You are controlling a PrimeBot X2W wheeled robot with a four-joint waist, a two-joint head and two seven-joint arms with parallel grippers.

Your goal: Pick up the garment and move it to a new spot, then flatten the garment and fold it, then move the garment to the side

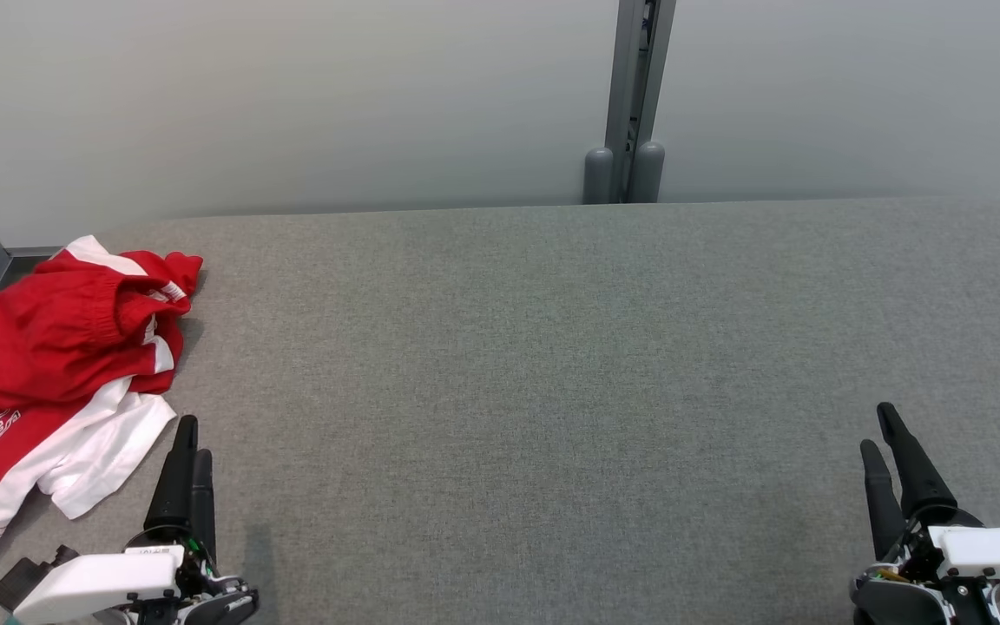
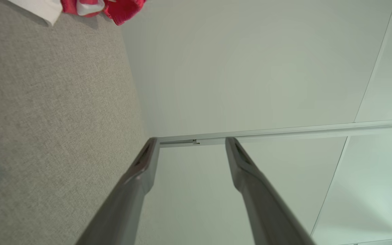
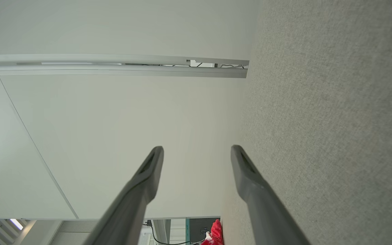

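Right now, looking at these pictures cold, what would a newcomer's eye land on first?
The crumpled red and white garment jumps out, heaped at the left edge of the plain grey table. Next come the left pincer, just beside it at lower left, and the right pincer at lower right, both open and holding nothing. A grey post stands behind the table's far edge.
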